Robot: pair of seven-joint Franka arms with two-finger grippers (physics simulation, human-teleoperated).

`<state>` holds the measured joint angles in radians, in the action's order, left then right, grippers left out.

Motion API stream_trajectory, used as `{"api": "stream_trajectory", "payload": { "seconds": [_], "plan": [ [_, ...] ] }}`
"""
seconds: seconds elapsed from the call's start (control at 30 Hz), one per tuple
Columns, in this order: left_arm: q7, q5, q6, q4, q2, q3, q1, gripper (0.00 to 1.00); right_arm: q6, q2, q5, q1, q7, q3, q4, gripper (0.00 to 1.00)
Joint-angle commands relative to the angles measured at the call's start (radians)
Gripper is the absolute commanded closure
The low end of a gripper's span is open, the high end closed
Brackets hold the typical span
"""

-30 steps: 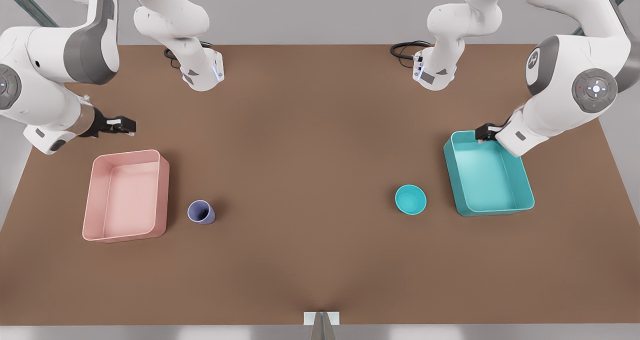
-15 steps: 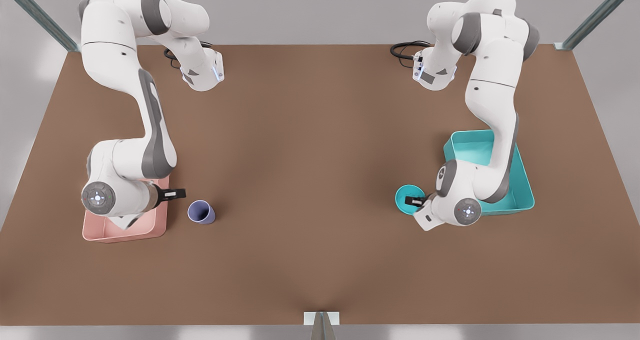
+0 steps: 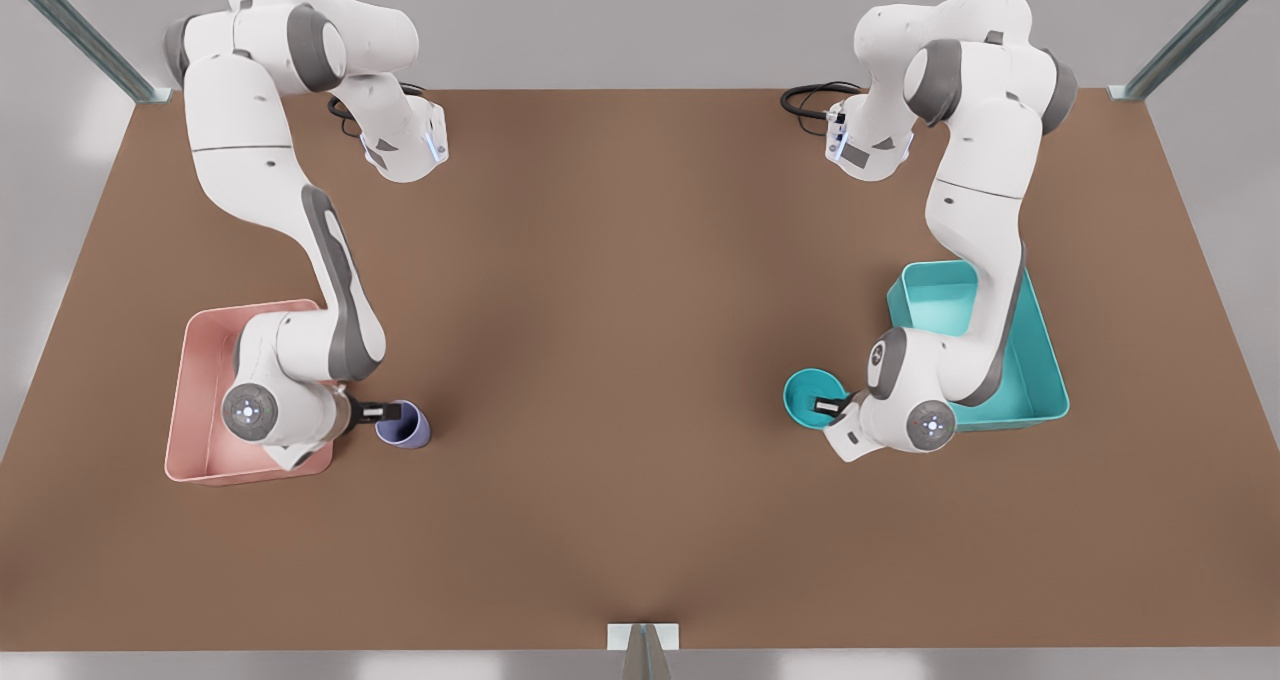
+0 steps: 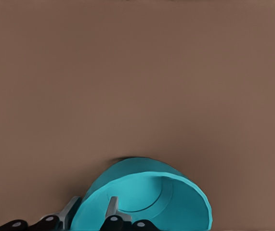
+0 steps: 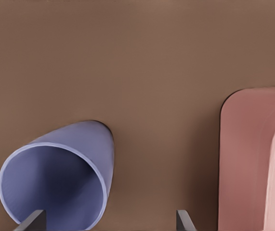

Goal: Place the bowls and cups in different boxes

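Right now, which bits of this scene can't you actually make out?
- Pink box: the right arm covers much of its inside in the front view.
- Teal box: the left arm covers much of its inside in the front view.
- Teal bowl: cut off by the left wrist view's edge; the left end effector overlaps it.
- Lavender cup: cut off by the right wrist view's edge; the right end effector overlaps its rim.

No readable text, labels, brands or numbers are showing anywhere in these views.
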<state>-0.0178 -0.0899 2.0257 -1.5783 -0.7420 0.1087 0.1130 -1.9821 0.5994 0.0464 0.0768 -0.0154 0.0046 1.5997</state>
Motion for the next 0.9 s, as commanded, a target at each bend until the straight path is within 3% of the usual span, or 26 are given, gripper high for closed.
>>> {"api": "stream_trajectory", "payload": {
  "seconds": [0.0, 0.17, 0.23, 0.33, 0.37, 0.43, 0.5, 0.57, 0.7, 0.87],
  "plan": [
    [-0.05, -0.008, 0.011, 0.003, 0.003, 0.0, -0.001, 0.79, -0.086, 0.007, 0.013, -0.002, -0.023, 0.0, 0.0, 0.0],
    [-0.034, 0.004, -0.191, 0.086, 0.067, -0.001, -0.027, 0.79, -0.084, 0.039, 0.023, 0.005, -0.021, 0.0, 0.017, 0.0],
    [0.045, 0.067, -0.346, 0.103, 0.202, -0.079, -0.024, 0.79, -0.086, 0.056, 0.023, 0.001, -0.021, 0.0, 0.016, 0.0],
    [0.038, 0.064, -0.413, 0.115, 0.302, -0.233, -0.085, 0.79, -0.09, 0.079, 0.021, 0.003, -0.021, 0.0, 0.005, 0.0],
    [-0.043, 0.064, -0.412, 0.112, 0.306, -0.297, -0.095, 0.79, -0.09, 0.082, 0.021, 0.003, -0.021, 0.0, 0.003, 0.18],
    [-0.205, 0.067, -0.412, 0.083, 0.305, -0.391, -0.096, 0.79, -0.089, 0.082, 0.021, 0.006, -0.02, 0.002, 0.002, 0.66],
    [-0.309, 0.067, -0.401, -0.003, 0.305, -0.435, -0.099, 0.79, -0.08, 0.079, 0.023, 0.012, -0.029, 0.002, -0.001, 0.79],
    [-0.309, 0.067, -0.377, -0.069, 0.302, -0.437, -0.098, 0.79, -0.075, 0.074, 0.021, 0.023, -0.028, 0.003, -0.001, 0.79],
    [-0.307, 0.053, -0.15, -0.247, 0.279, -0.426, -0.087, 0.79, -0.027, 0.048, 0.015, 0.012, 0.086, 0.003, -0.026, 0.79],
    [-0.309, 0.018, 0.002, -0.335, 0.239, -0.396, -0.088, 0.79, 0.247, -0.148, 0.006, -0.092, 0.446, -0.009, -0.05, 0.79]
  ]
}}
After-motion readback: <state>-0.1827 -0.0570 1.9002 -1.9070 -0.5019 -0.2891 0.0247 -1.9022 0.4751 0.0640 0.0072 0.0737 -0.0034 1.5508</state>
